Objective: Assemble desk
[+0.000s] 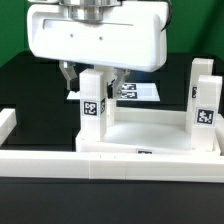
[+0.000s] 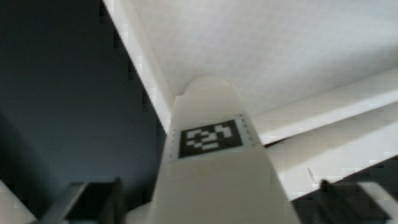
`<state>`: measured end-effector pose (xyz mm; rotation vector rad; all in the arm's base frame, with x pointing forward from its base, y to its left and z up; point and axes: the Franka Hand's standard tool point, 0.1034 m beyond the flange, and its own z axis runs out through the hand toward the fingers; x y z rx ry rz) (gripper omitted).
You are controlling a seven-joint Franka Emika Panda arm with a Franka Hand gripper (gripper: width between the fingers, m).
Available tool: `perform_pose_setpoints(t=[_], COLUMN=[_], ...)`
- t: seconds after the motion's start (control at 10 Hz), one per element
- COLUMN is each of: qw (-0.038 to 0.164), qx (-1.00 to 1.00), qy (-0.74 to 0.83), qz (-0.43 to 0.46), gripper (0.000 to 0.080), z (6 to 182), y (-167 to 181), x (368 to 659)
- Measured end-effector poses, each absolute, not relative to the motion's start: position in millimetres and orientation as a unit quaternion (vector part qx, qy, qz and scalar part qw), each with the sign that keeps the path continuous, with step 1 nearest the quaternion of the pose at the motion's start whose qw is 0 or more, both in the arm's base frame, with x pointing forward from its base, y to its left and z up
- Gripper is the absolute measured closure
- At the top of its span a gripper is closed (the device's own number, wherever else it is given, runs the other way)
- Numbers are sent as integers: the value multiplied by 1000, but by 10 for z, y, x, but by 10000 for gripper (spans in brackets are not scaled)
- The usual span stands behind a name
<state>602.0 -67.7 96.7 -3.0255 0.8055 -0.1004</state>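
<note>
The white desk tabletop point(image 1: 150, 140) lies upside down with four white block legs standing on it. One leg point(image 1: 92, 100), with a square tag on its side, stands at the exterior view's left corner. Two other legs stand at the exterior view's right end. My gripper point(image 1: 94, 80) hangs over the left leg with a finger on each side of its top and a small gap at each finger, so it is open. In the wrist view the tagged leg point(image 2: 214, 150) runs up between my fingers point(image 2: 98, 200), above the tabletop point(image 2: 294, 50).
Long white border bars run along the front point(image 1: 110, 165) and the exterior view's left point(image 1: 6, 122). The marker board point(image 1: 138, 92) lies on the black table behind the tabletop.
</note>
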Motion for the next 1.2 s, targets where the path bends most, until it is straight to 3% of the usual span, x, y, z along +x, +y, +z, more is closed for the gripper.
perform_pose_setpoints(t=[0.1, 0.2, 0.6, 1.2], qw=[4, 5, 19, 18], qx=[-966, -967, -970, -971], qy=[257, 253, 238, 235], qz=[-32, -34, -43, -47], gripper=[231, 164, 150, 150], z=[969, 1010, 1294, 1272], y=[-675, -644, -351, -333], x=[6020, 6025, 5972, 5974])
